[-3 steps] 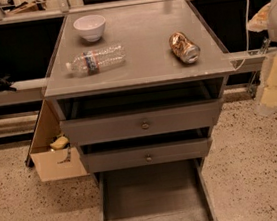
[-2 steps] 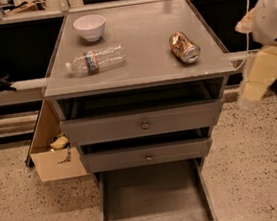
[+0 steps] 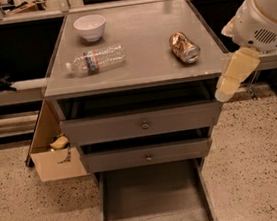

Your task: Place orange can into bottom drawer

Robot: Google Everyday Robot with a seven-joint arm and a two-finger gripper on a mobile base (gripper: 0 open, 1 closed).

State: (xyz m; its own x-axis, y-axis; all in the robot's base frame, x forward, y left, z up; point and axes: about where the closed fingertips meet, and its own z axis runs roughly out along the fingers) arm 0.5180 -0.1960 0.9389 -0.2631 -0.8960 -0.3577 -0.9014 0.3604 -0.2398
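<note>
One orange can (image 3: 184, 47), one clear water bottle (image 3: 94, 60) and one white bowl (image 3: 90, 26) are on one grey cabinet (image 3: 145, 41) of three drawers, two knobbed drawers (image 3: 180, 119) plus one bottom drawer (image 3: 154, 196), with one cardboard box (image 3: 54, 160) at its left and one gripper (image 3: 230, 78) beside its right edge.

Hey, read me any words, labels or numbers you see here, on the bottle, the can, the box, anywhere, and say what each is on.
No text here can be read.
water bottle: label band, print too blurred to read.
orange can: no legible print.
cardboard box: dark mark on the front, unreadable.
hand, just off the right edge of the cabinet: no markings visible.
</note>
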